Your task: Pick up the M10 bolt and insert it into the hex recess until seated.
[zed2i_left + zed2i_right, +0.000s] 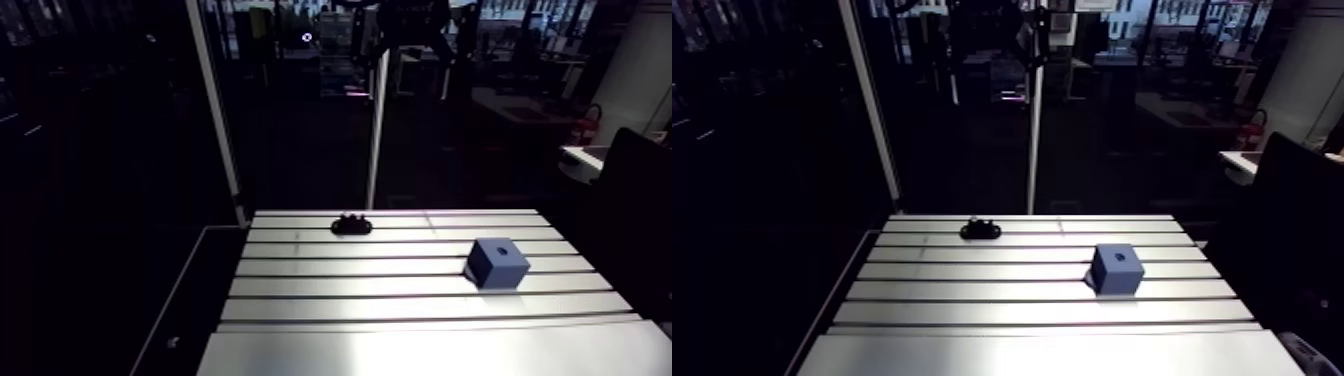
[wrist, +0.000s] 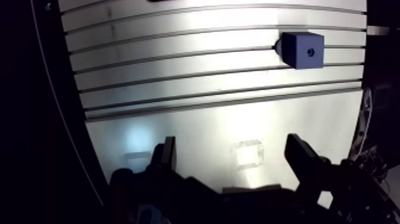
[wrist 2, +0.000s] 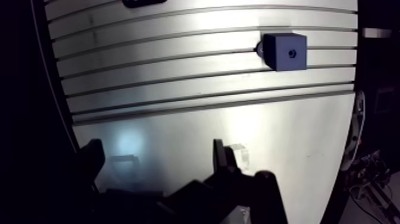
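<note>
The table carries only two things, both on its slotted far half. The gripper hangs over the plain near strip, jaws wide apart with nothing between them, well apart from both things.

A blue block sits toward the right edge, about midway across the slotted far half. The recess is a small dark hole in its top face, opening upward.

A low dark lump near the far edge, left of the block, is a round-ended base with knobs on top, not the bolt. It seems to lie flat with its long axis along the slots, parallel to the far edge.

Risks, as I judge them:
- A bolt lying flat must be turned upright before it can enter a hole that faces up. A grip off its middle could let it swing or slip.
- The hex head must line up with the recess. If it does not, the bolt would perch unseated or push the loose block aside.
</note>
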